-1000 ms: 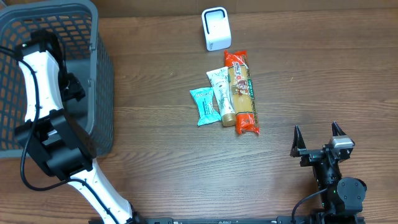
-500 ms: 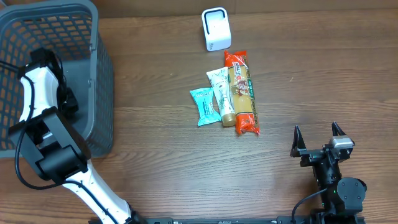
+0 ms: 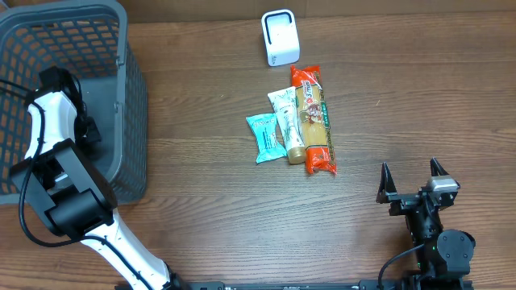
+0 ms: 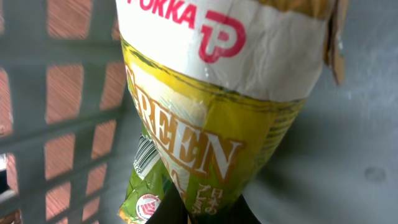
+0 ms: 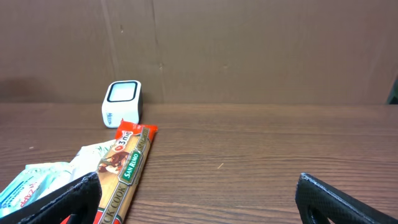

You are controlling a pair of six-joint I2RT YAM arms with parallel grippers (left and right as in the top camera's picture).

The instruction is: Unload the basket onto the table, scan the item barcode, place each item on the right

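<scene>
Pokka green tea pack [image 4: 205,124] is in the left end effector [image 4: 202,213]. Its fingers were apart a second ago and are now drawn together on the pack's narrow lower end, deep inside the grey basket [image 3: 133,97]. Over that second the left arm also settled a little lower in the basket. The pick therefore looks made, though nothing has been lifted or scanned yet.

The wrapper reads "POKKA" in red on a white band beside a red logo. Below it, large letters spell "GREEN" on yellow-green, with a line of Japanese characters near the bottom. A barcode [image 4: 144,155] shows as a small white patch at the lower left, on another green pack lying behind. The held pack will likely need turning to face the reader.

On the counter [image 3: 210,201], the white scanner [image 3: 280,37] stands well apart from the basket. Just below it lie a teal packet [image 3: 262,137], a white tube [image 3: 286,121] and a long orange pack [image 3: 313,121] marked "San Remo" and "3 min". The right end effector [image 3: 410,173] waits near the front edge with its fingers spread wide, holding nothing.
</scene>
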